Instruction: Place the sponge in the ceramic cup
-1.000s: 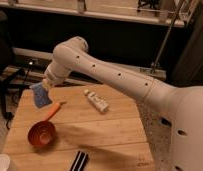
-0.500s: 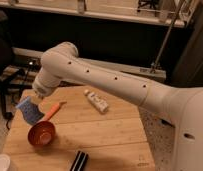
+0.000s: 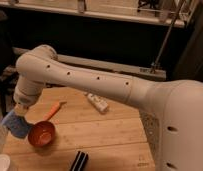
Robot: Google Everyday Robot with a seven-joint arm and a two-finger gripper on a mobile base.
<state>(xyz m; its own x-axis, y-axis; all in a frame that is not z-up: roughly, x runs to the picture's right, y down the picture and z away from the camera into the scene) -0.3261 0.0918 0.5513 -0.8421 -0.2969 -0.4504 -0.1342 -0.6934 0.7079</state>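
Observation:
The blue-lavender sponge (image 3: pixel 15 124) hangs over the left edge of the wooden table (image 3: pixel 105 135), held at its top by my gripper (image 3: pixel 21 111), which reaches down from the white arm at the left. The gripper is shut on the sponge. The white ceramic cup (image 3: pixel 1 163) shows only partly at the bottom left corner, below and a little left of the sponge.
A red-brown bowl with an orange carrot behind it lies just right of the sponge. A white tube-like bottle (image 3: pixel 97 102) lies mid-table. A black striped block (image 3: pixel 79 161) sits at the front edge. My arm's bulky white body fills the right side.
The gripper has carried the sponge leftward, from near the carrot to the table's left edge, closer to the cup.

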